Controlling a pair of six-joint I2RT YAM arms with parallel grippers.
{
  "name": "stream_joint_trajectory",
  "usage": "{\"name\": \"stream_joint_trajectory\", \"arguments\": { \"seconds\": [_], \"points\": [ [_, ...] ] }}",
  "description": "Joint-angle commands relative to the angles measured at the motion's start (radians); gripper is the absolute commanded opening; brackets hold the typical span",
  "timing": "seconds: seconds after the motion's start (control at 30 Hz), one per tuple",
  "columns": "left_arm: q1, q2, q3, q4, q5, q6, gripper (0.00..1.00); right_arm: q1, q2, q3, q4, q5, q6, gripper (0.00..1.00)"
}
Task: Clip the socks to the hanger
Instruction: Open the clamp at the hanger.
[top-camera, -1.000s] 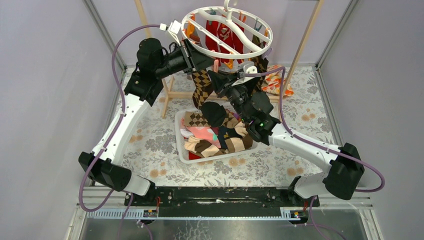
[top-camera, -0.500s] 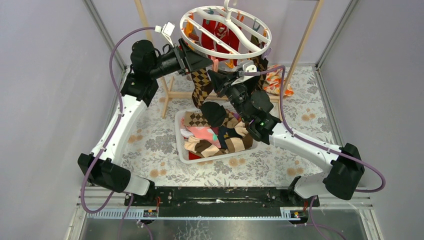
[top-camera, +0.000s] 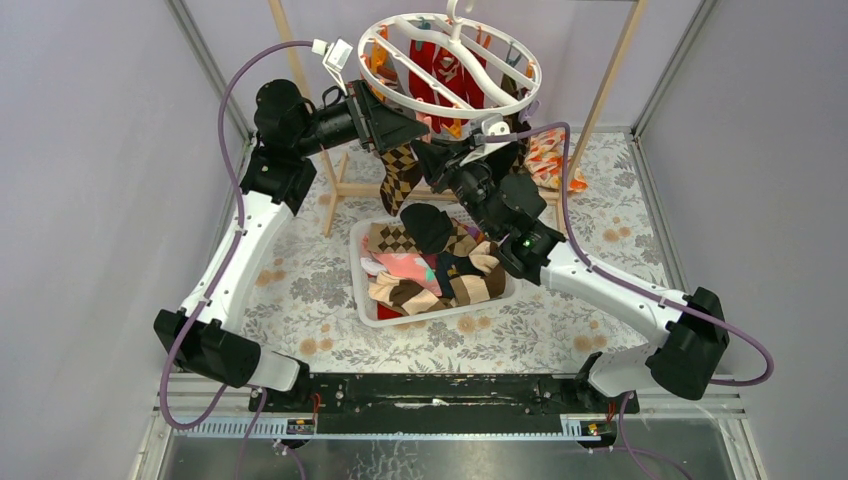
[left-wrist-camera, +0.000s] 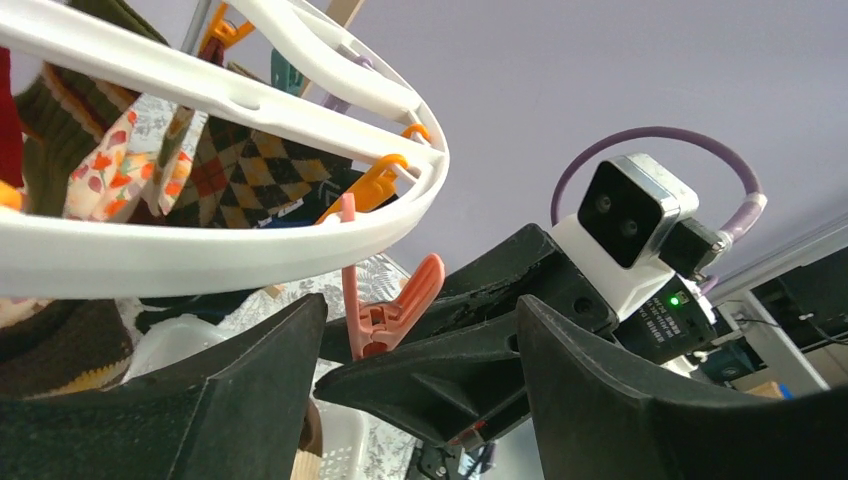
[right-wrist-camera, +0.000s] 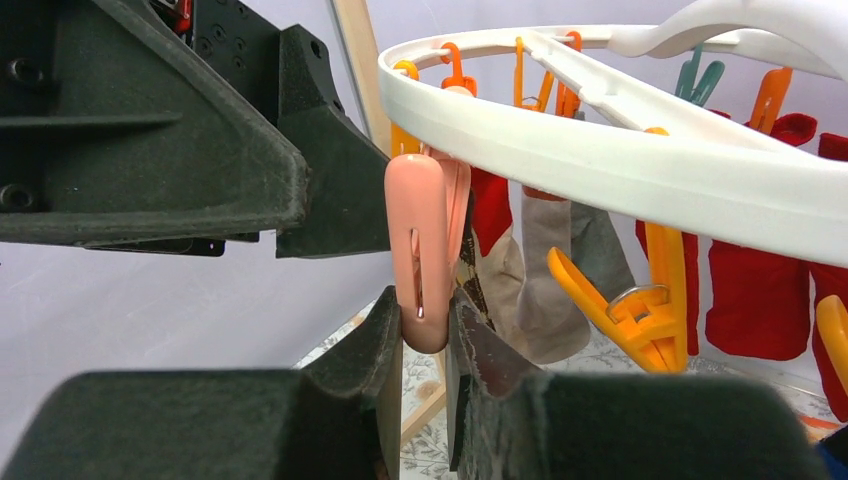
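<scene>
The hanger (top-camera: 450, 62), a white ring with orange and teal clips, hangs at the top centre with red, grey and argyle socks (top-camera: 400, 175) clipped to it. More socks (top-camera: 430, 270) fill a white basket (top-camera: 362, 300) below. My right gripper (right-wrist-camera: 425, 312) is shut on the lower end of a pink clip (right-wrist-camera: 418, 240) that hangs from the ring (right-wrist-camera: 600, 160). My left gripper (left-wrist-camera: 420, 305) is open wide just under the ring (left-wrist-camera: 200, 250), its fingers on either side of the right gripper's fingers and the pink clip (left-wrist-camera: 385, 305). From above, both grippers meet under the ring's near edge: the left (top-camera: 412, 122) and the right (top-camera: 432, 150).
A wooden rack frame (top-camera: 605, 80) stands behind and around the hanger. An orange-and-white floral cloth (top-camera: 552, 160) lies at the back right. The floral table cover (top-camera: 300, 290) surrounds the basket. Grey walls close in on both sides.
My left arm has turned a little, its gripper now open wider and still under the ring. My right gripper has hardly moved. The hanger has shifted a little.
</scene>
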Motion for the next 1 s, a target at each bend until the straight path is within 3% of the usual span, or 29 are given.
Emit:
{"name": "stream_joint_trajectory", "arguments": {
  "seconds": [0.0, 0.53, 0.83, 0.97],
  "points": [
    [-0.001, 0.001, 0.057, 0.061, 0.019, 0.071, 0.77, 0.004, -0.026, 0.064, -0.020, -0.030, 0.022, 0.00],
    [-0.035, 0.051, 0.131, -0.101, -0.056, 0.259, 0.68, 0.005, -0.009, 0.103, -0.069, -0.056, 0.038, 0.00],
    [-0.037, 0.083, 0.163, -0.136, -0.186, 0.249, 0.43, 0.004, -0.003, 0.099, -0.082, -0.063, 0.047, 0.01],
    [-0.037, 0.089, 0.162, -0.138, -0.187, 0.231, 0.28, 0.005, -0.005, 0.115, -0.112, -0.069, 0.072, 0.19]
  ]
}}
